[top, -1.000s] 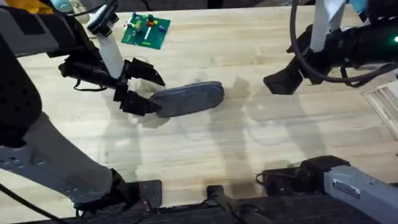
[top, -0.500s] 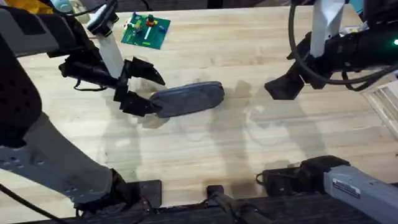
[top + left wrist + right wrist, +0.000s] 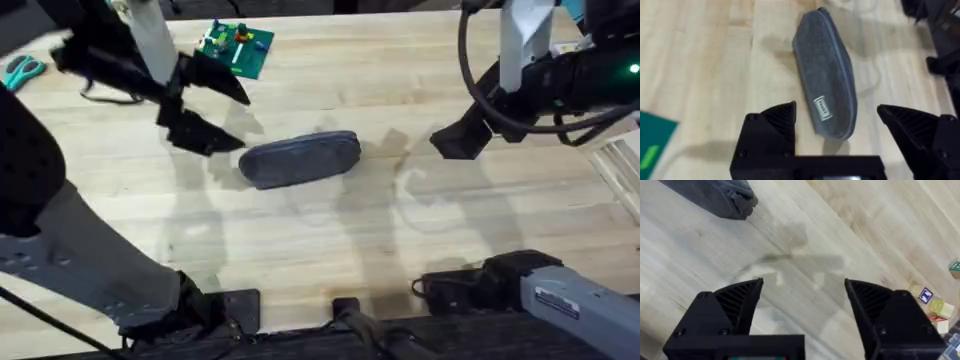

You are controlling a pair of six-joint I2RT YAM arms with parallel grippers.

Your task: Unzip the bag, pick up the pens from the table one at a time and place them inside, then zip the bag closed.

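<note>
We saw the bag (image 3: 299,159) lying on the table (image 3: 330,235), apparently zipped (its seam was hard to judge). The left gripper (image 3: 208,109) hung just beside its left end, fingers spread wide and empty. The right gripper (image 3: 802,302) hovered well apart over bare wood, likewise open.

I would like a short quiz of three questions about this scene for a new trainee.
1. True or false: the bag lies zipped shut on the table.
2. The left end effector is: A) clamped on the bag, B) open, off the bag.
3. Fill in: the right end effector is open above bare ____.

Key: 1 true; 2 B; 3 table.
</note>
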